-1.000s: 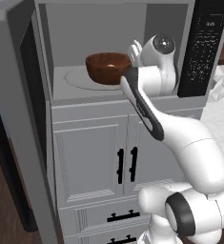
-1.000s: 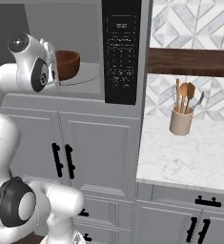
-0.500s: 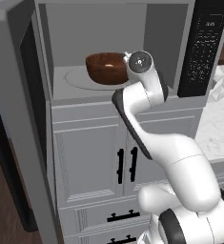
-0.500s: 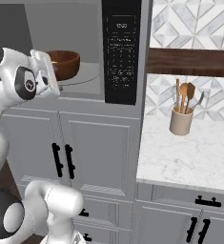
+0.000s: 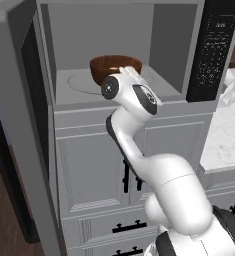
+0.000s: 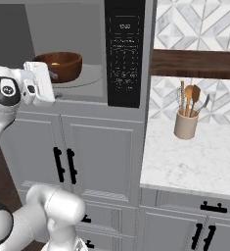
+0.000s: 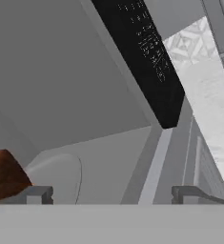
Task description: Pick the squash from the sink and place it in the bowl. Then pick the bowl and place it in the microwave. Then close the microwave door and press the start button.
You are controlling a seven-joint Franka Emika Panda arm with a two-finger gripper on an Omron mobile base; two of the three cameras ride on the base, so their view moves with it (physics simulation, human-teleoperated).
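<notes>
White two-finger gripper [image 7: 112,194] spread wide, nothing between its dark finger tips [image 7: 37,194], sitting at the front edge of the open microwave cavity. Wide dark reddish-brown wooden bowl [image 6: 58,65] stands on the round grey turntable [image 5: 79,81] inside the large built-in grey microwave [image 5: 174,45], just beyond the hand; a sliver of its rim is at the left of the hand view. Squash can't be made out. Black control panel [image 6: 124,54] to the right. Grey-framed microwave door [image 5: 19,120] swung open at left. Beige utensil crock [image 6: 186,124] on white marble counter [image 6: 195,162], well apart.
</notes>
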